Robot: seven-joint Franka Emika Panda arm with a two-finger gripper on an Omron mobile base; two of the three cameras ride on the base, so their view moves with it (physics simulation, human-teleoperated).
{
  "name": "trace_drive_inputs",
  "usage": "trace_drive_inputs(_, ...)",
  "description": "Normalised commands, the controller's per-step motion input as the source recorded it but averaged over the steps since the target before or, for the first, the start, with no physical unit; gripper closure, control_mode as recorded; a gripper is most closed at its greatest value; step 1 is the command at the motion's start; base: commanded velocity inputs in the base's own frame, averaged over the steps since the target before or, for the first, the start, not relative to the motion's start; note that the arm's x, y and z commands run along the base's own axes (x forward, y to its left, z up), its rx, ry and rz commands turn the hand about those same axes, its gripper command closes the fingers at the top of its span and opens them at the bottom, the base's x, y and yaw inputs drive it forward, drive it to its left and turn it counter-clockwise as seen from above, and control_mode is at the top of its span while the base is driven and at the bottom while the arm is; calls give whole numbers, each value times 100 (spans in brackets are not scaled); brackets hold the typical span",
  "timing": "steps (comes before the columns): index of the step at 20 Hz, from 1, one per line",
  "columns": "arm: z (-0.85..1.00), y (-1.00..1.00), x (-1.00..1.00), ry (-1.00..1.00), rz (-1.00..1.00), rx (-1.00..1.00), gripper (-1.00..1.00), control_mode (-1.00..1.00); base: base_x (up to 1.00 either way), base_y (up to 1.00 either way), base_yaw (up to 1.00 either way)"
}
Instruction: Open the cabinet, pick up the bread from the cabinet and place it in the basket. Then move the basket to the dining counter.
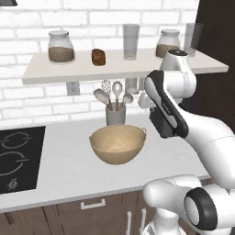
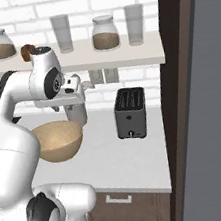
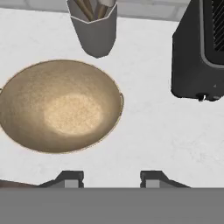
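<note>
left of the jaws (image 3: 111,178), basket (image 3: 60,106) apart.

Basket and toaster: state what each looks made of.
Basket: tan woven fibre by its look, matte with a fine grainy texture; being rendered, the weave is only hinted. Toaster: dark metal or plastic, smooth with a faint sheen; which one stays open.

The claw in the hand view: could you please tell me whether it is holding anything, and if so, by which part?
Nothing is held. The claw hangs open above bare counter beside the empty basket, and the bread sits on the shelf.
</note>
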Motion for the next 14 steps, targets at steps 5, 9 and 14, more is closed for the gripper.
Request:
trace_drive_inputs(5,8,7,-28,-13,0,2,-100,-100,0,0,0)
trace_drive_inputs(9,75,72,-26,-29,-3,0,-100,-100,0,0,0)
trace_drive_inputs(14,98,90,-6,-25,0,8,-100,-100,0,0,0)
